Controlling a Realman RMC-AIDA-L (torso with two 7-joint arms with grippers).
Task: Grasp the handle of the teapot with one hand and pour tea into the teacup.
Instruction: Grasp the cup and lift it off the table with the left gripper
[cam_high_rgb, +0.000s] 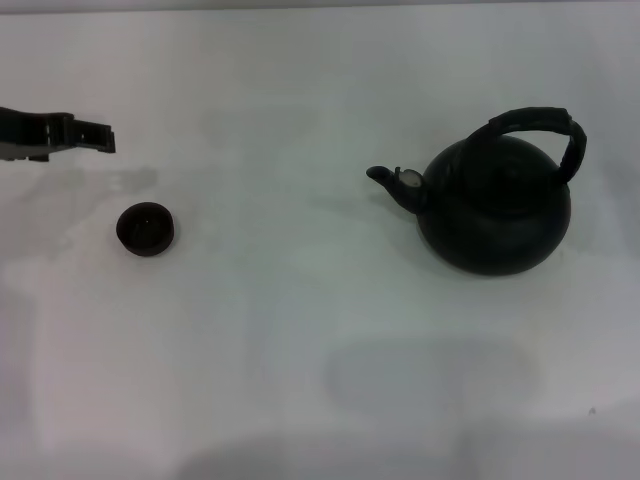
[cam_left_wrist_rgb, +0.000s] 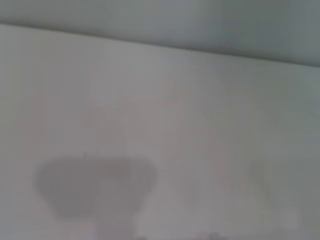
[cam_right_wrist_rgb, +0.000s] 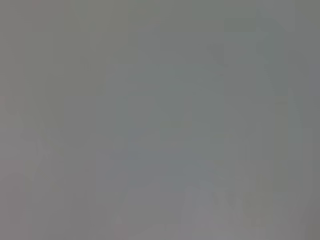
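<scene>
Left gripper (cam_high_rgb: 100, 135) reaches in from the table's left edge, just beyond the teacup (cam_high_rgb: 147, 228) and a little to its left, clear of it. Whether its fingers are spread or closed I cannot tell from where it shows; nothing seems to be held. No right gripper is in sight, and neither wrist view shows more than bare pale surface.

Taking the teacup as the mark: it sits low and dark on the white table (cam_high_rgb: 300, 330), and the teapot (cam_high_rgb: 495, 205) stands well apart from it on the right, upright, with its spout (cam_high_rgb: 385, 178) pointing back toward the cup. The hoop handle (cam_high_rgb: 545, 125) arches over the pot's top and leans toward the side away from the cup. Nothing touches pot or handle, so the grasp is not yet made and the pour has not begun.

Risks, as I judge them:
- The gripper in view is on the cup's side, far from the handle; a sweep across could clip the cup and shove it.
- The handle's tilt means a straight-down close may catch only one edge, letting the pot swing or slip.
- A heavy round pot hung from a hoop could pivot when lifted, spilling early from the spout.
- The cup is small, so a poorly aligned spout would pour onto the table.
</scene>
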